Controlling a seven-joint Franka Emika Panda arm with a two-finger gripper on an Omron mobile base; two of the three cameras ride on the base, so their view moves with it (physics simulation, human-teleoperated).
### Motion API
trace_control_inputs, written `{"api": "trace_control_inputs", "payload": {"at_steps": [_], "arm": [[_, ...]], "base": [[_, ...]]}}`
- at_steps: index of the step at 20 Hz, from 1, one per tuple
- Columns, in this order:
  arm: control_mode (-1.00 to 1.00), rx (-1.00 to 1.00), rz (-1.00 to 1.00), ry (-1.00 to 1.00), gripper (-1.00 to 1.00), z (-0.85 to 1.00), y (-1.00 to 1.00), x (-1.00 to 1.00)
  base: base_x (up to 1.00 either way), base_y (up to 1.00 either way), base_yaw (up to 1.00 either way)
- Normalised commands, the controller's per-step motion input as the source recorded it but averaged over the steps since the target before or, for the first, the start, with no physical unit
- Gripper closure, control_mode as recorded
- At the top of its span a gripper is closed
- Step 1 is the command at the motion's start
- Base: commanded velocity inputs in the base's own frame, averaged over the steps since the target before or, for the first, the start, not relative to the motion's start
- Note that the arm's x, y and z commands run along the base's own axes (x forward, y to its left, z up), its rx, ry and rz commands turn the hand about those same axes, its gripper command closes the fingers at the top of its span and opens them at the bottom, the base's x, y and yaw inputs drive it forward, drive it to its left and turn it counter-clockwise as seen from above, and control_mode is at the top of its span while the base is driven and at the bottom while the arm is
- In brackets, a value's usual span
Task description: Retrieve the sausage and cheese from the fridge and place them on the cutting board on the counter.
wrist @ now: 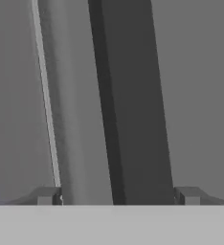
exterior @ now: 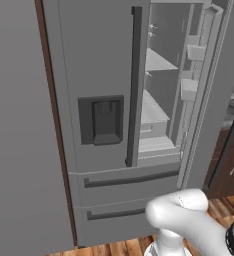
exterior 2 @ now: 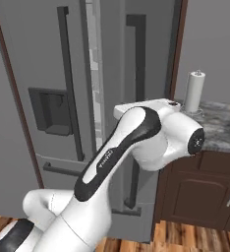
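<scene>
- The fridge (exterior: 104, 125) stands tall and grey. In the left base view its right door (exterior: 214, 85) is swung open, showing white shelves (exterior: 154, 112) and door bins (exterior: 191, 87); its left door, with the dark dispenser recess (exterior: 101, 120), is closed.
- The counter (exterior 2: 220, 123) lies just right of the fridge in the right base view, marbled stone over dark brown cabinets (exterior 2: 200, 197), with a paper towel roll (exterior 2: 194, 91) near its left end. I cannot make out the cutting board on the part that shows.
- The arm (exterior 2: 136, 142) reaches up in front of the fridge's right door in the right base view.
- The door handle (wrist: 133, 105), a long dark bar, runs between the fingertips (wrist: 46, 197) in the hand view. The gripper (wrist: 117, 197) stands wide, its right tip up against the handle and the left one clear of it, holding nothing.
- No sausage or cheese is visible on the shelves that show; they are too dim and small to tell.
- Step, as I judge it: opening the fridge, with the hand still at the handle and the door ajar. Nothing is fetched.
- The next move likely calls for swinging the door open wider by the handle, then reaching round the door edge into the shelves to find the sausage.
</scene>
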Motion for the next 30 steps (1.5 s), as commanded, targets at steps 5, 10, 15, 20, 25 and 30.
{"api": "trace_control_inputs", "payload": {"at_steps": [5,10,15,20,25,30], "arm": [[-1.00,0.08,0.35,-0.38,-1.00,-0.27,-0.43,-0.05],[-1.00,0.04,0.23,-0.28,-1.00,-0.04,-0.45,-0.19],[-1.00,-0.01,0.04,-0.07,-1.00,0.00,-0.24,-0.53],[-1.00,-0.03,-0.30,-0.02,-1.00,0.03,0.22,-0.99],[-1.00,-0.01,-0.47,-0.01,-1.00,0.04,0.71,-1.00],[-1.00,-0.04,-0.43,-0.06,-1.00,0.00,0.98,-0.64]], "base": [[0.00,0.00,0.00],[0.00,0.00,0.00],[0.00,0.00,0.00],[0.00,0.00,0.00],[0.00,0.00,0.00],[0.00,0.00,0.00]]}}
